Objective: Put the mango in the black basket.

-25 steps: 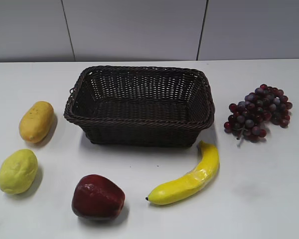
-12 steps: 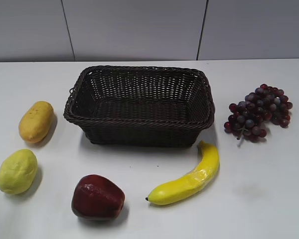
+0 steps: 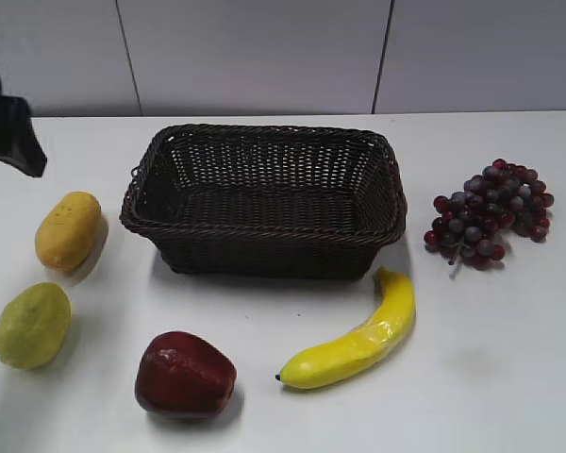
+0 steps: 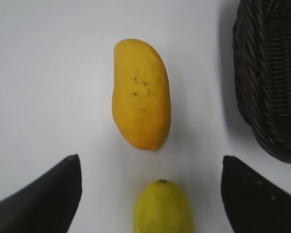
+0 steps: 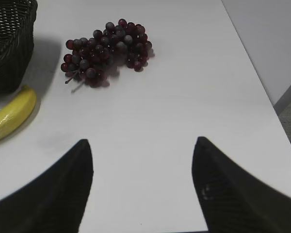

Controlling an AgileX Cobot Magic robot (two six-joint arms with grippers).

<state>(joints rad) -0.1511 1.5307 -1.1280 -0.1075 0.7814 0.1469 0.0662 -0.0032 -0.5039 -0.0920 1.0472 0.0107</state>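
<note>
where the mango (image 3: 68, 229) lies on the white table (image 3: 509, 340), it sits on its side to the left of the black basket (image 3: 264, 200), near it but not touching, and nothing grips it. in the left wrist view the mango (image 4: 141, 93) shows a few dark specks, with the basket's woven wall (image 4: 269, 73) off to its right and a paler yellow-green fruit (image 4: 163, 208) just beyond its nearer end. the left gripper (image 4: 150, 194) hangs above this spot with its two dark fingers spread wide apart, holding nothing; in the exterior view only a dark part of that arm (image 3: 9, 127) shows at the left edge, above the mango. the basket holds nothing that can be seen. in front of it lie a dark red apple (image 3: 184, 375) and a curved banana (image 3: 358, 335), and a bunch of purple-red grapes (image 3: 491, 215) rests to its right. the right gripper (image 5: 143, 187) is also spread open and empty over bare table, with the grapes (image 5: 104, 51) well ahead of it.
</note>
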